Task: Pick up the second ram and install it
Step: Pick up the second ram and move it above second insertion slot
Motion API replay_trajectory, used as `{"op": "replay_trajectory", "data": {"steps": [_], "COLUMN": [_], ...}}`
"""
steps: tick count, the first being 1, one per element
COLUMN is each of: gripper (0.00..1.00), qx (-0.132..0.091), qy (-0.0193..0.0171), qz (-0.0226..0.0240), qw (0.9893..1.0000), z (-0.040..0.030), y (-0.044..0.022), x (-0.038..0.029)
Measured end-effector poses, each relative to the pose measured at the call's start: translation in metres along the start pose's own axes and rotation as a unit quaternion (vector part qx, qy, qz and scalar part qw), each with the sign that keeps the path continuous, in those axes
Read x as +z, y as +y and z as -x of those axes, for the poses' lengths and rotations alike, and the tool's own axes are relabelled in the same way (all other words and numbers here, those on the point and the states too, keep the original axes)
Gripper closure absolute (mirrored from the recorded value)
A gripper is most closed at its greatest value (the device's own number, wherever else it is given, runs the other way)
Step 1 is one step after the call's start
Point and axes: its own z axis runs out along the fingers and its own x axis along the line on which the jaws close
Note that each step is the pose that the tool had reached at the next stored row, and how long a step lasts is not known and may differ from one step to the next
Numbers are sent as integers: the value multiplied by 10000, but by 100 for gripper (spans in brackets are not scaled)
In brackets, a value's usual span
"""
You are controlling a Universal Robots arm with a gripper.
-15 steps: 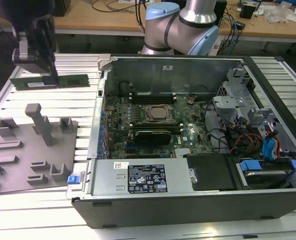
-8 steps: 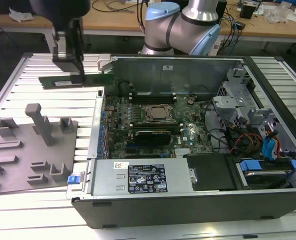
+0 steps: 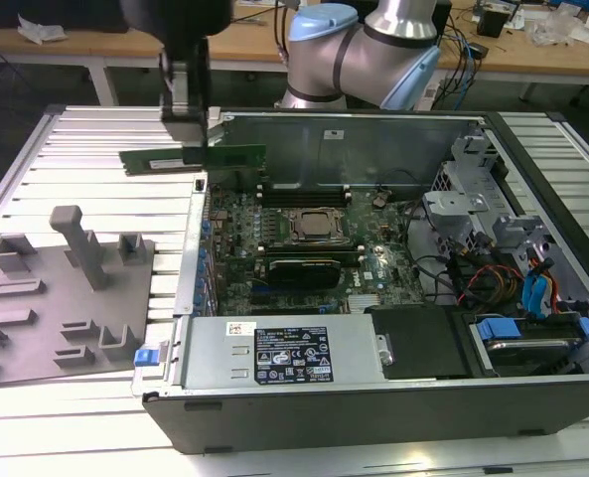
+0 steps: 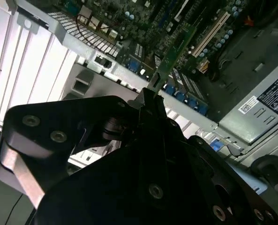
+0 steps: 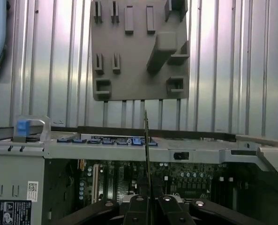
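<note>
The claw [image 3: 197, 139] is pinching the second ram [image 3: 229, 156], a thin green memory stick. It grips the stick from above, near the stick's middle, and holds it level in the air. In the exterior view the stick hangs over the far corner of the open computer case [image 3: 373, 402], on the exterior view's left. It crosses the case's side wall there, so one end reaches out over the slatted metal surface [image 3: 95, 149] and the other over the motherboard [image 3: 373, 268]. The stick touches nothing but the claw.

In the second wrist view the second ram [image 4: 174, 51] juts out from the closed claw [image 4: 148, 93], with the board's connectors and slots well below it. In the first wrist view the second ram [image 5: 146, 154] shows edge-on as a thin vertical line rising from the claw [image 5: 148, 201].

Inside the case the processor socket [image 3: 317, 227] sits near the middle of the motherboard. A silver power supply [image 3: 284, 350] lies along the case's near edge. A grey fixture plate [image 3: 36, 318] with posts and pockets lies on the surface beside the case, toward the near corner on the exterior view's left. The robot arm [image 3: 373, 50] stands behind the case's far edge.
</note>
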Motion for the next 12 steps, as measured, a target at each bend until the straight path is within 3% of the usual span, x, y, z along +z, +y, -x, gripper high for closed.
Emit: {"op": "replay_trajectory", "data": {"steps": [2,9,11,12], "gripper": [86,86,86,86], "qx": [0,0,0,1], "qy": [-1,-1,-1,-2], "qz": [4,18,26,36], "qw": [10000,10000,10000,10000], "z": [5,32,55,92], "y": [-171,-500,-669,-838], "x": [-5,-16,-20,-23]}}
